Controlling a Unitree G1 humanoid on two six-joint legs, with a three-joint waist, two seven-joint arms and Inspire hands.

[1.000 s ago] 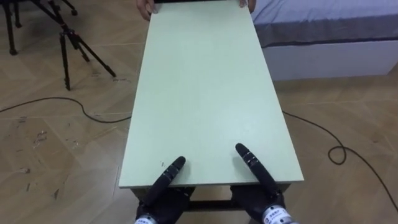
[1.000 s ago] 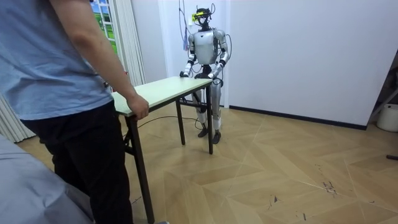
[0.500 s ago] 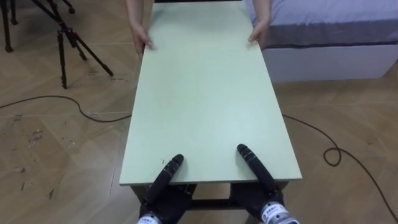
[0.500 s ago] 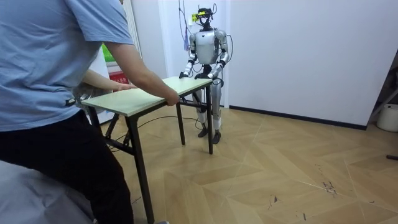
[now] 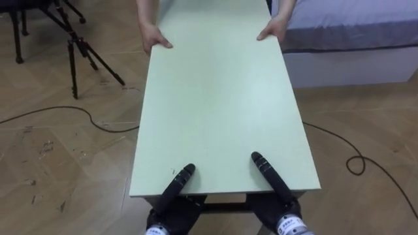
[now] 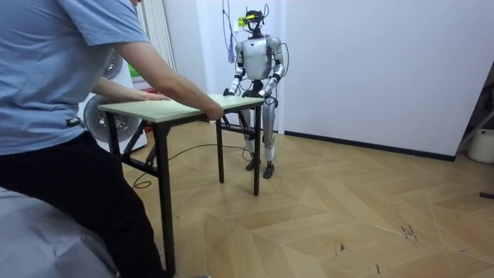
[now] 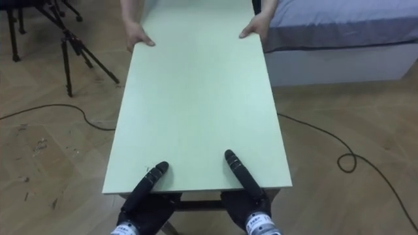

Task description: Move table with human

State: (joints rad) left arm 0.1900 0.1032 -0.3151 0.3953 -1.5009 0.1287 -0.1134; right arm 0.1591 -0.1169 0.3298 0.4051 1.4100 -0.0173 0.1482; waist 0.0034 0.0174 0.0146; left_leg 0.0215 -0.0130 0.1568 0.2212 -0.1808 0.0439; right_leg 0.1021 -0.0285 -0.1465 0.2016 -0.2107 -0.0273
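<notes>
Table (image 5: 215,98): long pale-green top on dark legs, running lengthwise from the robot at its near short end to a person at the far end. In the room view it stands level on the wood floor (image 6: 347,208), with the robot upright at one end and the person (image 6: 54,93) leaning over the other.

Left arm: comes up from the lower left to the near edge. Left hand (image 5: 175,192) sits at that edge, left of centre; its thumb lies straight and flat on the top, pointing away from the robot. The rest of the hand goes under the top, so I cannot tell whether it grips.

Right arm: mirrors this from the lower right. Right hand (image 5: 274,186) is at the same edge, right of centre, with its thumb flat on the top and angled slightly inward. The underside is hidden; its hold cannot be told.

The two hands are well apart, about equally far from the corners.

Far end: the person's hands (image 5: 153,39) clasp the two long edges well in from the far corners, thumbs on top.

Surroundings: tripod (image 5: 75,46) on the floor far left, a cable (image 5: 65,111) left of the table, a bed (image 5: 353,32) far right.
</notes>
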